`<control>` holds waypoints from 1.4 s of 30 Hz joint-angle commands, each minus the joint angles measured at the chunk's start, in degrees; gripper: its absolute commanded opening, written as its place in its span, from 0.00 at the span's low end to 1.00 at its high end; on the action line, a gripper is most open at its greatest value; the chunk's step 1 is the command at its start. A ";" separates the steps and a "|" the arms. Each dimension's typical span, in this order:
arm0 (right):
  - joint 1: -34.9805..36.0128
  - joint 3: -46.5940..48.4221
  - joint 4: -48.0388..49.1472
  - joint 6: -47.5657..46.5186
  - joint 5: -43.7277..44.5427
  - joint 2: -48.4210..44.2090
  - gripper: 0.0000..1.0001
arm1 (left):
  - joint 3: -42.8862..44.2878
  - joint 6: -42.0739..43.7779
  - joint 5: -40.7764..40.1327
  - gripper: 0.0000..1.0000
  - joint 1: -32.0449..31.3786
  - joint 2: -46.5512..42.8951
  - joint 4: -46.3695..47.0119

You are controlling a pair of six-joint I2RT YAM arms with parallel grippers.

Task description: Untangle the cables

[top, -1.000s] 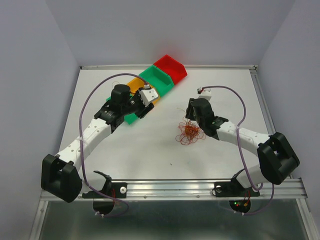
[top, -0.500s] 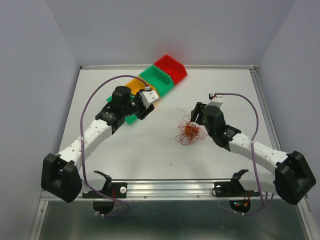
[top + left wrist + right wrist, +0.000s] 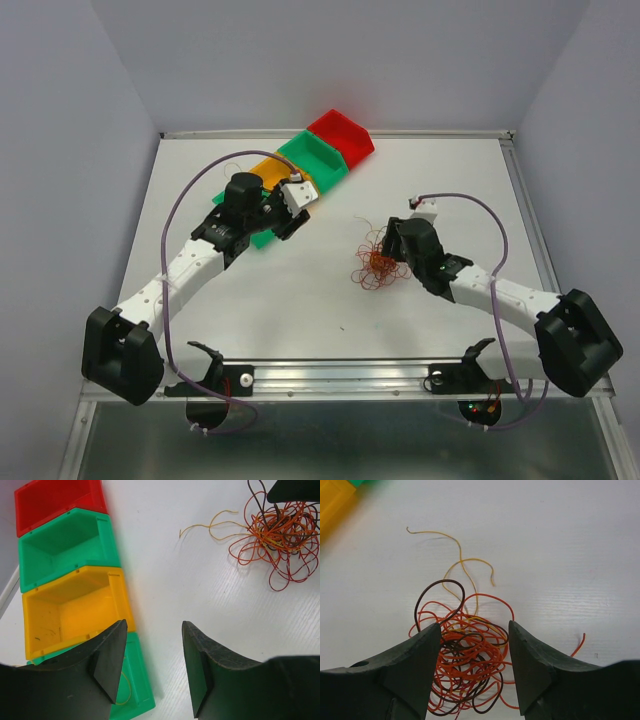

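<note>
From overhead, the cables (image 3: 380,264) sit as one small orange-red knot on the white table (image 3: 300,300), right of centre. The right gripper (image 3: 388,255) is at the knot's edge, and the left gripper (image 3: 284,222) is over a row of coloured bins (image 3: 318,158).

The left wrist view adds a single yellowish loop (image 3: 124,689) lying in the nearest green bin (image 3: 137,700); the jaws above it are apart and hold nothing.

The right wrist view picks out dark brown strands among the orange, with a yellow strand (image 3: 460,560) trailing away. Here the jaws are spread wide, straddling the tangle, not closed on it
</note>
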 commanded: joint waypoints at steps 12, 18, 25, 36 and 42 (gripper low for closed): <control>-0.61 6.35 6.01 -1.32 -2.29 7.97 0.59 | -1.96 -0.47 0.80 0.58 -0.35 -2.58 2.13; -0.61 6.27 6.10 -0.79 -3.43 6.83 0.59 | -2.40 -0.47 0.72 0.58 -0.35 -3.02 2.13; -0.61 4.77 5.93 -1.14 -6.95 4.55 0.59 | -2.40 -0.56 0.80 0.59 -0.35 -2.58 2.13; -0.88 7.67 5.84 -2.02 -3.01 10.34 0.58 | -2.23 -0.65 0.54 0.58 -0.52 -2.05 2.13; -1.23 7.06 10.40 -3.68 -3.43 10.79 0.46 | -2.14 -0.74 0.80 0.58 -0.52 -1.79 2.13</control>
